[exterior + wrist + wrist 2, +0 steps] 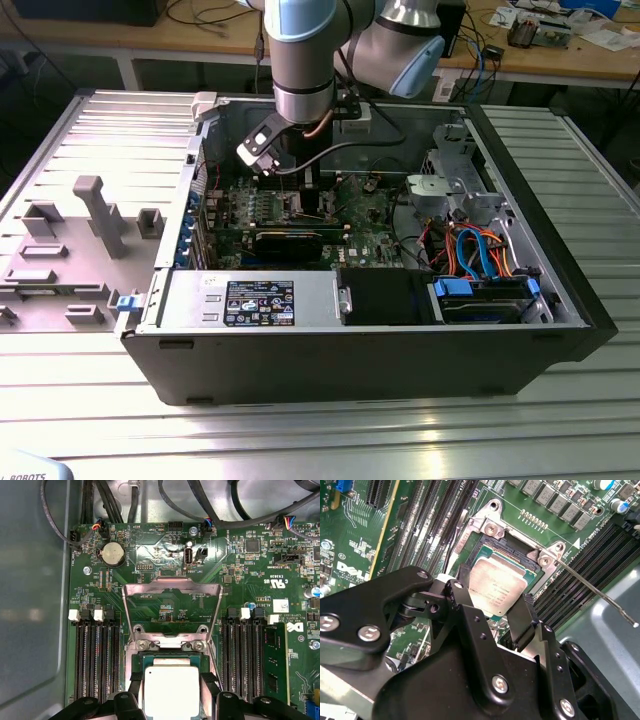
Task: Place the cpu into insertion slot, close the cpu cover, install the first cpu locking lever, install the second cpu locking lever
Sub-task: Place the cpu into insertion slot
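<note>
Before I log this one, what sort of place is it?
Probably an electronics lab: an opened computer case on a ribbed metal table, cluttered workbenches behind, the gripper holding the cpu.

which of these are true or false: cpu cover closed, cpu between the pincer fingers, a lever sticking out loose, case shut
1. The cpu cover is closed over the cpu. False: it stands open, tipped back.
2. The cpu lies between the fingers of the pincer, at the insertion slot. True.
3. A locking lever juts out free to the side. True.
4. The computer case has its side panel on. False: it lies open, with the board exposed.
</note>
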